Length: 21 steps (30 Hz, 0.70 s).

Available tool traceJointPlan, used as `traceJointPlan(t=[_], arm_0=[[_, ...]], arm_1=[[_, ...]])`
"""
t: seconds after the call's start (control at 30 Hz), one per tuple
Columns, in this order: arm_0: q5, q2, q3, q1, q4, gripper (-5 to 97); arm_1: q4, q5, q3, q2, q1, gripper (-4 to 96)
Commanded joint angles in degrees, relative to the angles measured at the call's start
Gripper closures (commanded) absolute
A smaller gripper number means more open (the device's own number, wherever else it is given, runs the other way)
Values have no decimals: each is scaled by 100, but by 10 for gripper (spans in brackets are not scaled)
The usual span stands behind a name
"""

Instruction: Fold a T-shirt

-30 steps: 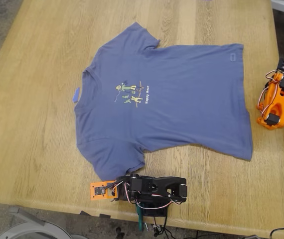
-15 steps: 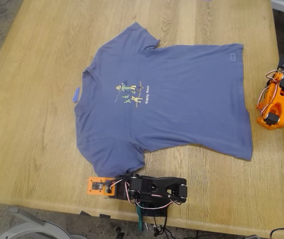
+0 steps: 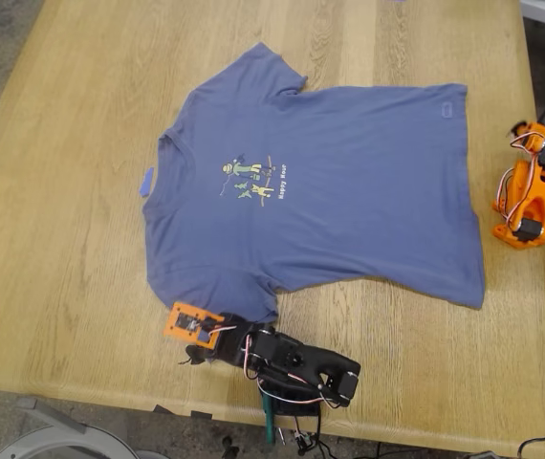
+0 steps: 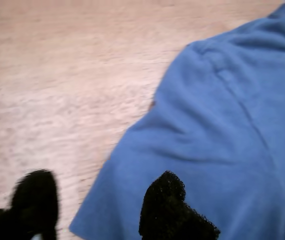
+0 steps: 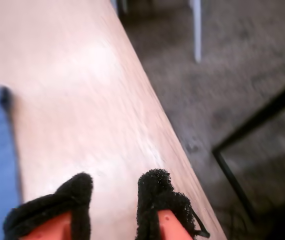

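Pincer (image 4: 100, 205) of my first gripper, parted (one pad over T-shirt (image 4: 222, 145) sleeve), low above table (image 4: 57, 90).

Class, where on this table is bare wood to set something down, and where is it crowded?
Bare wood borders the T-shirt collar on the exterior view's left, and lies between its lower hem and the table edge. It is crowded by the near sleeve, where my first pincer sits.

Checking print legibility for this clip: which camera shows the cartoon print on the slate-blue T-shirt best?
The exterior view: the slate-blue cotton T-shirt lies flat with its green-and-yellow cartoon print fully in sight. The first wrist view shows only a plain, blurred sleeve portion; the second wrist view catches only a blue edge. Neither shows the print.
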Motion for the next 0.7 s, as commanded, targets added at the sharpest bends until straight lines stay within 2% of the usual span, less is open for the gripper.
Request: traceJointPlan(t=[0.0,0.1,0.33,0.43,0.53,0.67], arm_0=[[-79,659,-888,123,88,532],[-88,659,-1318,70,448,491],[554,650,-2057,0,896,373],[606,633,-2347,105,949,338],[694,457,-2812,26,1573,333],[703,176,-3428,-211,2030,334]], arm_1=[[-132,220,-633,44,-413,673],[202,378,-1063,44,-835,637],[677,176,-1960,44,-1837,601],[879,53,-2320,53,-2461,601],[914,-97,-2628,44,-3190,612],[1652,-352,-3234,44,-3981,612]])
